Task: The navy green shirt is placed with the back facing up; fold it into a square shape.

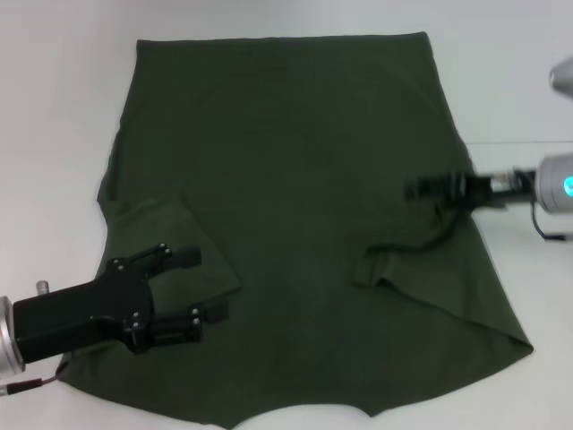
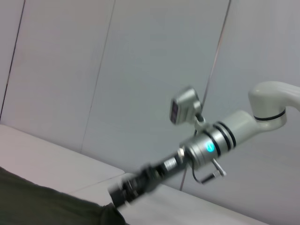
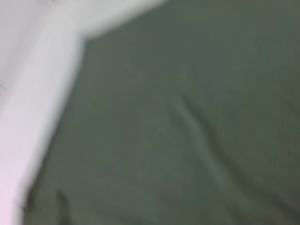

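Now flat on white table [image 1: 54,107]: navy green shirt [image 1: 295,170], both sleeves tucked inward for square shape. Left gripper [image 1: 183,291] at 8 o'clock, spread wide over folded sleeve. Right gripper [image 1: 421,189] at 3 o'clock edge, fingers blurred, cannot tell.

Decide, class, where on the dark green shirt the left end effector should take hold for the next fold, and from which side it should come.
Grip the navy green shirt along its left edge, coming in from the robot's left. The sleeves look already folded inward, and that edge lies flat and free on the table, nearest the open left end effector. The right end effector is over the opposite edge.
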Available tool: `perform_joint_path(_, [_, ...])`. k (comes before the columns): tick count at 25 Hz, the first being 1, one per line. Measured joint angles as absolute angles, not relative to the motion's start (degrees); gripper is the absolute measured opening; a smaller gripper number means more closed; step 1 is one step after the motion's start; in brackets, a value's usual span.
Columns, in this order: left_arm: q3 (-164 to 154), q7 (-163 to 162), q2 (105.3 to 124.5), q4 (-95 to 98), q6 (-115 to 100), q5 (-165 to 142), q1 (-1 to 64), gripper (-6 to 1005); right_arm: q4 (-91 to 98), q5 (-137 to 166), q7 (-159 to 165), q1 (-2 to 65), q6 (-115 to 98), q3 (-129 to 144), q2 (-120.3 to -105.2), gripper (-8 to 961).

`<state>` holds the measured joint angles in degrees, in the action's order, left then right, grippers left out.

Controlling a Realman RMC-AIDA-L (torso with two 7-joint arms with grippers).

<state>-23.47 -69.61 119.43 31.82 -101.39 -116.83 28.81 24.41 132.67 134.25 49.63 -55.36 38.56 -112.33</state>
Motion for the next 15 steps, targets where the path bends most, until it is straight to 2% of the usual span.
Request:
perform_joint_path(7, [-23.47, -68.89, 119.43, 31.81, -101.98, -116.74, 28.66, 948, 26.57, 113.29, 129.30, 50.96, -57.19, 38.58, -110.31, 906])
perform_joint_path(15, [-23.45, -68.81, 119.52, 31.73, -102.22, -116.96, 28.87, 948, 27.05, 113.13, 129.06, 50.31, -58.52, 39.03, -109.26, 907])
